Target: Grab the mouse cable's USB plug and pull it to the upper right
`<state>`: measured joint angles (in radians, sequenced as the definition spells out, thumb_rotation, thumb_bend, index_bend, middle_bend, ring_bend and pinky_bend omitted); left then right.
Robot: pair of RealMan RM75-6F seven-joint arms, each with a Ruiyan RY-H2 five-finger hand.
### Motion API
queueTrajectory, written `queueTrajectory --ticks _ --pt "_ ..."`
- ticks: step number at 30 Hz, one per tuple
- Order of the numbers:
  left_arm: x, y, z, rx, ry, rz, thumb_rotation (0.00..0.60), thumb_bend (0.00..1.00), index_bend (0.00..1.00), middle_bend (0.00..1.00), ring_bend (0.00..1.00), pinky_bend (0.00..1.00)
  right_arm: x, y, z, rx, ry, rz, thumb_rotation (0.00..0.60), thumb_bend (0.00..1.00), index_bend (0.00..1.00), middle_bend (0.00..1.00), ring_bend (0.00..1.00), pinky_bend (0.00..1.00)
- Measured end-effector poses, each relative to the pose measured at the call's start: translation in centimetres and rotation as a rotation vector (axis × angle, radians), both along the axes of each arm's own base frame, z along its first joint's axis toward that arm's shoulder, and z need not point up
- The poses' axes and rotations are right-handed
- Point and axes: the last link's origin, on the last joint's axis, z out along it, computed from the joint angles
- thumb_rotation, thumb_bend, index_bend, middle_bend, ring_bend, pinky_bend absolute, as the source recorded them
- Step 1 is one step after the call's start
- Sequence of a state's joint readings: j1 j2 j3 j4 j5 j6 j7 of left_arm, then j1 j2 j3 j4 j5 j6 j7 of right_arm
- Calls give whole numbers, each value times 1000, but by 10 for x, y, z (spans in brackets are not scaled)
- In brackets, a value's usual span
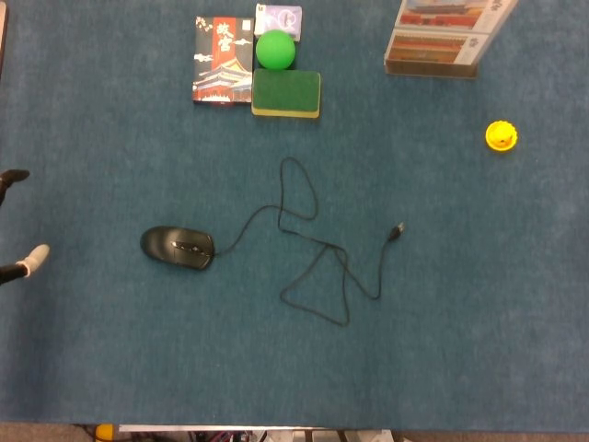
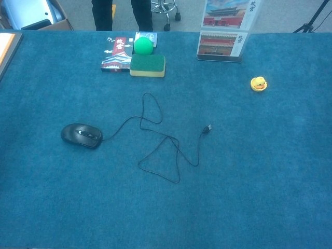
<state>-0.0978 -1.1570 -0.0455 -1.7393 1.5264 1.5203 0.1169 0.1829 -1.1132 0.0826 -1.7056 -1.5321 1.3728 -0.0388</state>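
A black mouse (image 1: 177,247) lies on the blue table cover, left of centre, also seen in the chest view (image 2: 81,135). Its thin black cable (image 1: 313,241) runs right in loose loops and ends in the USB plug (image 1: 398,229), which lies free on the cloth (image 2: 207,128). Only two fingertips of my left hand (image 1: 26,263) show at the far left edge of the head view, spread apart and holding nothing, well away from the mouse. My right hand is in neither view.
At the back stand a green ball (image 1: 274,49), a green sponge (image 1: 286,93) and a dark printed box (image 1: 223,60). A picture stand (image 1: 442,37) is at the back right. A yellow toy duck (image 1: 501,135) sits to the right.
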Motion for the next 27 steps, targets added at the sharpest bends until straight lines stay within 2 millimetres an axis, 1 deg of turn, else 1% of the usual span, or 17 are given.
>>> queueTrajectory --ticks 5,8,11,13,16,20,27 --pt "-2 -1 4 3 2 0 600 22 249 0 0 0 16 -16 -16 108 13 47 600 98 394 112 0 41" --pt "-5 -3 4 5 -2 4 600 22 249 0 0 0 27 -26 -26 172 35 79 600 124 414 112 0 41" --pt "-7 -4 3 3 -5 10 600 22 250 0 0 0 38 -36 -36 231 66 111 600 164 420 112 0 41" --pt "-8 -4 1 0 -9 16 600 22 250 0 0 0 44 -42 -42 265 87 127 600 223 421 111 0 41" --pt "-10 -4 0 -1 -14 19 600 22 250 0 0 0 54 -51 -52 319 129 155 600 272 421 108 0 41" --pt "-10 -3 -1 -3 -18 15 600 22 251 0 0 0 70 -63 -67 379 184 198 600 281 421 106 0 41" --pt "-11 -3 -3 -11 -21 13 600 22 251 0 0 0 87 -73 -95 467 226 244 600 284 421 104 0 41"
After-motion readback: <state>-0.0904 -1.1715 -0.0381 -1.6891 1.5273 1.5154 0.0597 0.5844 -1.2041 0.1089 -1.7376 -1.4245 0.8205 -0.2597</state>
